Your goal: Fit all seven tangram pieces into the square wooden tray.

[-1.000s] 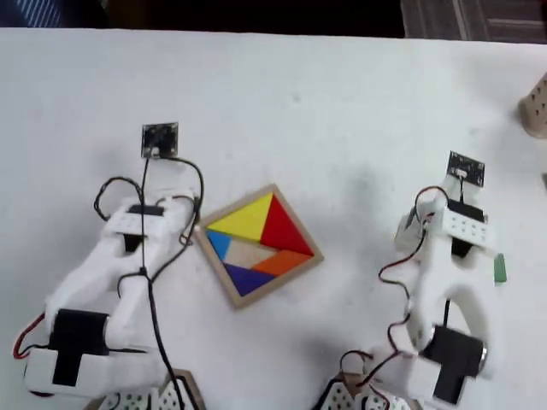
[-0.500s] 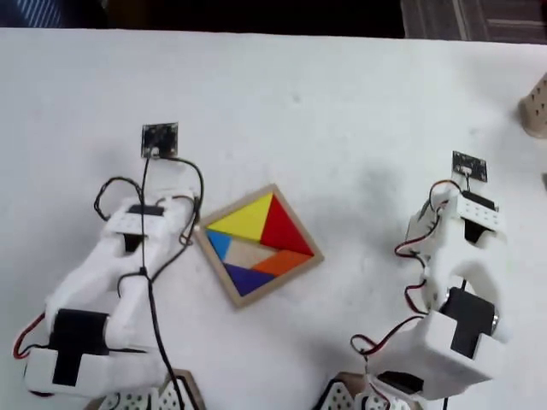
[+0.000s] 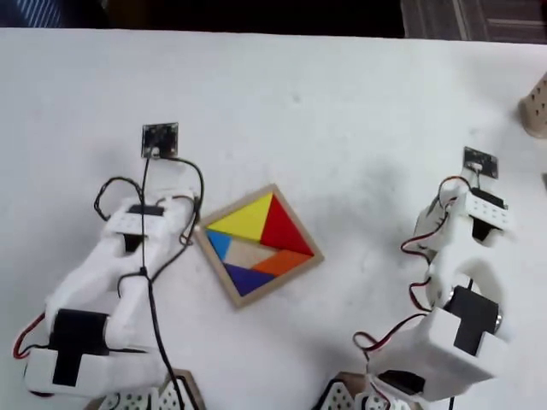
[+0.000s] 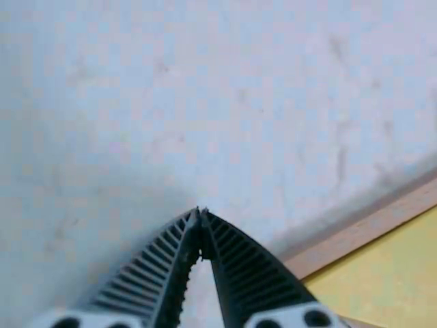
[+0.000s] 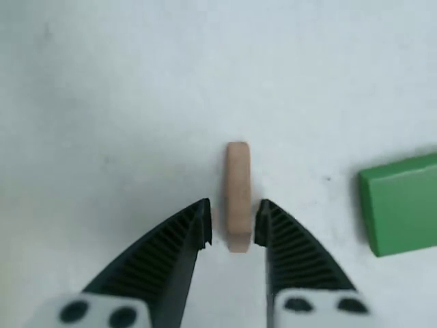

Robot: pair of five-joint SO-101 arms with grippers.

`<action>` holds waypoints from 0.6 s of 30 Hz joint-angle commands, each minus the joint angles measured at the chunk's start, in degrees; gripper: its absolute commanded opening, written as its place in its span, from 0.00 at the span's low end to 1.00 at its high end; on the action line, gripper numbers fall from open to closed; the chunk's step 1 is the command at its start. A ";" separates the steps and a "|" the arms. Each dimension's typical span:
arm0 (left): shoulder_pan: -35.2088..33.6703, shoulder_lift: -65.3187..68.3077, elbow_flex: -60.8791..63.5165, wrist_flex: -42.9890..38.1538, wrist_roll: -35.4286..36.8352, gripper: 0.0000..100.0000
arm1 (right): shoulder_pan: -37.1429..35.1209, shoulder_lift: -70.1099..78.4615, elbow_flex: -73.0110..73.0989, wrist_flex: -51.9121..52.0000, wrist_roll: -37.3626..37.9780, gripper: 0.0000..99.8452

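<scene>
Tray (image 3: 236,298) of pale wood, packed with coloured pieces (image 3: 248,220).

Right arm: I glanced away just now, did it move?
Yes. The right arm has swung rightward, farther from the wooden tray.

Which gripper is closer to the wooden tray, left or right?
Left. The left gripper sits shut just beside the wooden tray rim. The right gripper is far off across the table, straddling a tan piece near a green piece.
</scene>
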 commanded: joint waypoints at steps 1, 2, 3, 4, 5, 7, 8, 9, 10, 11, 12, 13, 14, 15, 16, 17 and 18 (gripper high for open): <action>-0.75 -0.13 -3.52 0.26 -0.70 0.02 | 0.40 -0.48 -3.08 -1.36 0.70 0.03; -0.75 -0.13 -3.52 0.26 -0.70 0.02 | 0.40 -0.48 -3.08 -1.27 0.70 0.03; -0.75 -0.13 -3.52 0.26 -0.70 0.02 | 0.40 -0.66 -3.08 -1.27 0.70 0.02; -0.84 -0.13 -3.52 0.26 -0.70 0.02 | 0.31 -0.92 -3.08 -1.19 0.70 0.01; -0.84 -0.13 -3.52 0.26 -0.70 0.02 | 0.22 -1.10 -3.08 -1.01 0.70 0.02; -1.36 -0.13 -3.52 0.26 -0.70 0.02 | -0.22 -1.80 -3.34 0.48 0.70 0.02; -1.98 -0.13 -3.60 0.18 -0.70 0.02 | -1.01 -2.42 -3.69 1.89 0.70 0.02; -2.68 -0.13 -3.96 0.09 -0.70 0.02 | -1.63 -3.30 -4.13 3.65 0.70 0.02; -3.56 -0.04 -4.75 0.18 -0.70 0.02 | -2.24 -4.35 -4.57 5.76 0.70 0.02; -4.53 0.13 -5.27 0.18 -0.70 0.02 | -3.03 -5.49 -5.10 8.04 0.70 0.02; -5.41 0.22 -5.71 0.18 -0.70 0.02 | -4.00 -6.99 -5.71 10.42 0.70 0.02; -6.02 0.31 -6.07 0.18 -0.70 0.02 | -5.14 -8.57 -6.15 12.70 0.44 0.02; -6.37 0.31 -6.07 0.18 -0.70 0.02 | -6.29 -10.33 -6.33 14.73 0.26 0.02; -6.46 0.31 -6.07 0.18 -0.70 0.02 | -7.60 -12.26 -6.42 16.57 0.26 0.02; -6.37 0.31 -6.07 0.18 -0.70 0.02 | -9.36 -14.37 -6.33 18.24 0.18 0.02; -6.37 0.31 -6.07 0.18 -0.70 0.02 | -11.38 -16.40 -6.15 19.56 0.00 0.02; -6.37 0.31 -6.07 0.18 -0.70 0.02 | -13.49 -18.07 -6.15 20.88 -1.32 0.02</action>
